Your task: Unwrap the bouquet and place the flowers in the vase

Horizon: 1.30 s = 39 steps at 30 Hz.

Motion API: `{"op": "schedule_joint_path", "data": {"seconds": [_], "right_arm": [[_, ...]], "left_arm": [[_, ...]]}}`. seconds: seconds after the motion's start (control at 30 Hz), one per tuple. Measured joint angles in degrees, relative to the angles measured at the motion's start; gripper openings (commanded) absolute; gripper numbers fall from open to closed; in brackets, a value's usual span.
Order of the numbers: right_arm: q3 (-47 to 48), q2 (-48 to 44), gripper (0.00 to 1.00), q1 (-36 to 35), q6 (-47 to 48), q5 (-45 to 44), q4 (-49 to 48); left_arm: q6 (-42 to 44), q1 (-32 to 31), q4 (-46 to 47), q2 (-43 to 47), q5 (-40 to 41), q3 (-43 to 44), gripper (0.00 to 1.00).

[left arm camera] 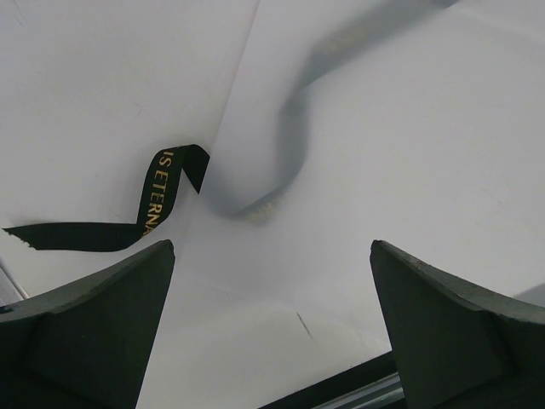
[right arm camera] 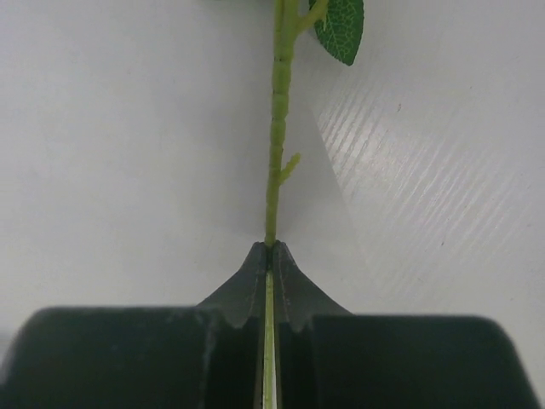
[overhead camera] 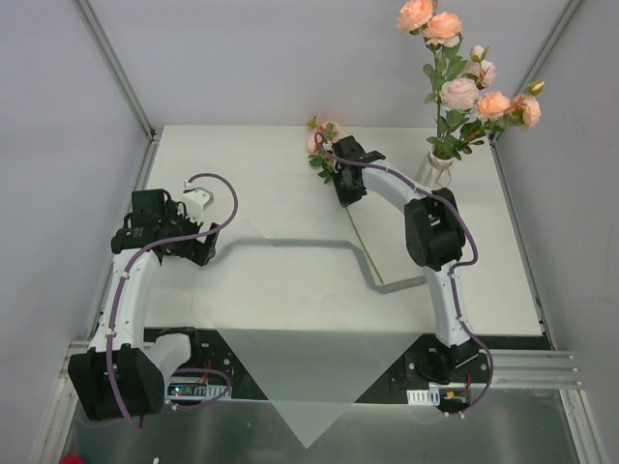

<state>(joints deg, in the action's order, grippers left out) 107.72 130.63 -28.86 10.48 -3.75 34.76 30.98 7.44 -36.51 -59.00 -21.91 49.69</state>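
Right arm (overhead camera: 430,237) stretches over the table (overhead camera: 271,159), right tool (right arm camera: 269,248) pinched tight on a rose stem (right arm camera: 278,128); left arm (overhead camera: 131,280) bent, left tool (left arm camera: 271,252) gaping, empty.

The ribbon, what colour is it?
The ribbon is very dark, nearly black, with gold letters. The left wrist view shows it best.

Bright, even light; soft shadows
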Motion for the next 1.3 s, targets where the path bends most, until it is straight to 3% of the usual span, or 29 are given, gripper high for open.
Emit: {"op": "schedule_joint_path", "data": {"seconds": [0.2, 0.53, 0.7, 0.93, 1.17, 1.2, 1.23, 1.3], "right_arm": [[-1.5, -6.1, 0.01, 0.6, -0.7, 3.4, -2.4], [-4.5, -36.1, 0.01, 4.7, -1.6, 12.4, -20.1], [-14.6, -49.7, 0.01, 6.2, -2.8, 13.4, -31.8], [-19.2, -53.5, 0.01, 6.2, -6.4, 16.0, -34.2], [-40.1, -56.2, 0.01, 0.5, -8.4, 15.0, -29.6], [-42.4, -56.0, 0.2, -0.5, -8.6, 14.7, -27.9], [-43.7, -55.6, 0.33, -1.3, -8.6, 14.2, -26.2], [-43.5, -53.3, 0.44, -2.2, -8.3, 11.9, -22.5]], "left_arm": [[0.0, 0.0, 0.0, 0.2, 0.1, 0.0, 0.99], [0.0, 0.0, 0.0, 0.2, 0.1, 0.0, 0.99], [0.0, 0.0, 0.0, 0.2, 0.1, 0.0, 0.99], [0.0, 0.0, 0.0, 0.3, 0.1, 0.0, 0.99], [0.0, 0.0, 0.0, 1.2, 0.0, 0.0, 0.99], [0.0, 0.0, 0.0, 1.2, 0.0, 0.0, 0.99], [0.0, 0.0, 0.0, 1.2, 0.0, 0.0, 0.99], [0.0, 0.0, 0.0, 1.2, 0.0, 0.0, 0.99]]}}
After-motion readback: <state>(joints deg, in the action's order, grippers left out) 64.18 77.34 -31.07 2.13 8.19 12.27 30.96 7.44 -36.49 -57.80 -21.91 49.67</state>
